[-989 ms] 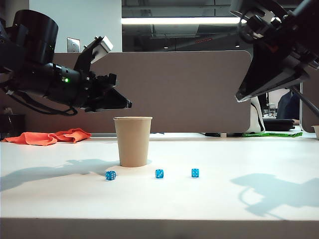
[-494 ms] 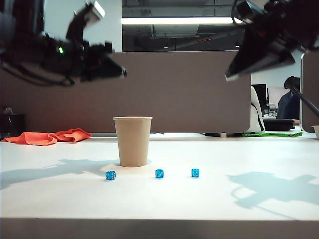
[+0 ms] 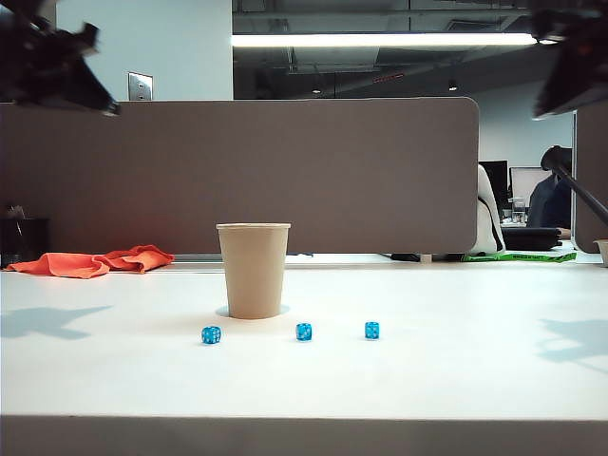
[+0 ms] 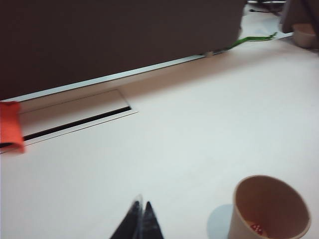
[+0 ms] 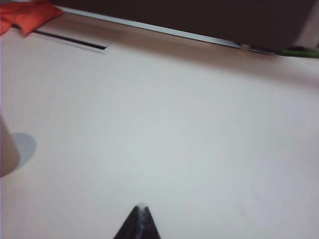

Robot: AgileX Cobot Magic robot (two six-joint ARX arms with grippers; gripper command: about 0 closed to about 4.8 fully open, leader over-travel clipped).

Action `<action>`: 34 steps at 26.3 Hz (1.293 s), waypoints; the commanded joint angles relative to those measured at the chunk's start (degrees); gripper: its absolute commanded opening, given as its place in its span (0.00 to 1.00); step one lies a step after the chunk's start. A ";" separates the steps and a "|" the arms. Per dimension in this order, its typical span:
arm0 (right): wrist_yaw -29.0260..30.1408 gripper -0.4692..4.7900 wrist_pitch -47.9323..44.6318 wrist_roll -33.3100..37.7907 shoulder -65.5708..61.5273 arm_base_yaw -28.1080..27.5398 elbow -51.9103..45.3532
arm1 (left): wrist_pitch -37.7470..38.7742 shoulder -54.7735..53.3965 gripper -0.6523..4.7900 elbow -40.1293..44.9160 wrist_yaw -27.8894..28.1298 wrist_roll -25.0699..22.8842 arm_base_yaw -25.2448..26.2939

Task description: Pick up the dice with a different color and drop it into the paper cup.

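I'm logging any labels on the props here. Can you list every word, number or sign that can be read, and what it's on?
No readable words, brands or numbers.
Paper cup: plain, no print.
Three blue dice: white pips, too small to count.
Red die inside the cup: too blurred to read.
Left gripper, right gripper, both raised: unmarked.

Tan-brown paper cup (image 3: 253, 270), upright on the white table, rolled rim on top, tapering toward the base, standing near the table's middle. Small red die (image 4: 256, 228) with white pips, seen through the open mouth in the left wrist view, lying on the cup's floor at about 6 o'clock inside the rim. In the right wrist view, only a sliver of the cup's side (image 5: 7, 149) showing at the frame edge.
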State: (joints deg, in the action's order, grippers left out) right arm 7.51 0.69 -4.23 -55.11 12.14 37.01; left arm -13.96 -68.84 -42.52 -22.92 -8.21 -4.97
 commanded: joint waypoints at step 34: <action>0.07 0.09 -7.69 4.57 30.84 -14.23 -16.24 | 21.27 36.94 0.11 11.69 11.76 0.31 1.01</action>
State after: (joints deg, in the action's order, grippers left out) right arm 7.88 -4.82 -0.45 -25.54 -2.11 21.58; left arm 7.29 -32.73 -31.35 -11.29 -8.05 -3.95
